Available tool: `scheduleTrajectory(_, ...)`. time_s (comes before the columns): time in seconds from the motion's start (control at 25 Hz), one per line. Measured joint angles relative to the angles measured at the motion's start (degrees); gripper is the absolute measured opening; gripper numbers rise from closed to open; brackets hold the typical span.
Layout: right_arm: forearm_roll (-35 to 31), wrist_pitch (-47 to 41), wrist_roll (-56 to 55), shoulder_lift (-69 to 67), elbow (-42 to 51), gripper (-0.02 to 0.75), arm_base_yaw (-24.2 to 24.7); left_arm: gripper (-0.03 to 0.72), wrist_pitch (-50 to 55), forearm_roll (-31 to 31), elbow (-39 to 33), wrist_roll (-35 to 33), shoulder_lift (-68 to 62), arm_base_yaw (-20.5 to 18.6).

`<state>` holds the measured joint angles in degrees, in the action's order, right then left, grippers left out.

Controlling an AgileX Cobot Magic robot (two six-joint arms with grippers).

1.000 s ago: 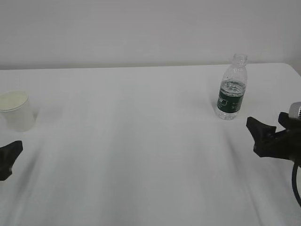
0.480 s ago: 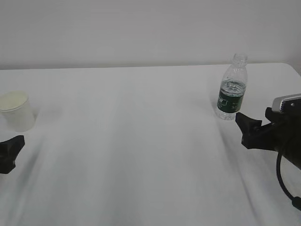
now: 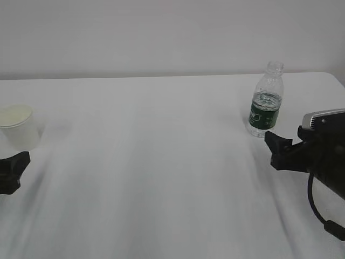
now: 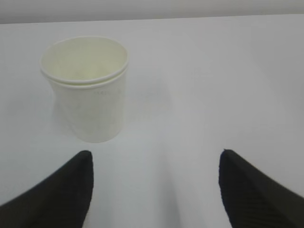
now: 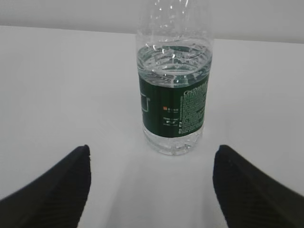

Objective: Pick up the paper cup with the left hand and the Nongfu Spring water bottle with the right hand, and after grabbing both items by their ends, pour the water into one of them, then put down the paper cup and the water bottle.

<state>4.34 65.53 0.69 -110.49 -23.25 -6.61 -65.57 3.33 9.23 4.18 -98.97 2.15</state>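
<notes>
On the white tabletop, the paper cup stands upright at far left, the uncapped water bottle at right, water reaching just above its green label. Left hand near the cup, fingers spread wide, empty. Right hand near the bottle, fingers likewise wide, touching nothing.

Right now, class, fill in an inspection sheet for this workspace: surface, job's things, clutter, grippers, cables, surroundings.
Surface: white table, bare across its middle.
Job's things: paper cup upright at far left, looks empty; water bottle upright at right, uncapped, water just above its green label.
Clutter: nothing seen.
Grippers: left gripper open, short of the cup; right gripper open, facing the bottle, not touching.
Cables: black cable hanging from the right arm.
Surroundings: plain pale wall.
</notes>
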Motion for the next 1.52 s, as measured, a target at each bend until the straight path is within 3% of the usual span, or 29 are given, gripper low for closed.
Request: scheduleTrajectory(1.52,0.0,0.1,0.0,-11.8,-13.4,0.608,0.0,0.589,0.0,-0.2,0.0,0.0,0.0,0.0)
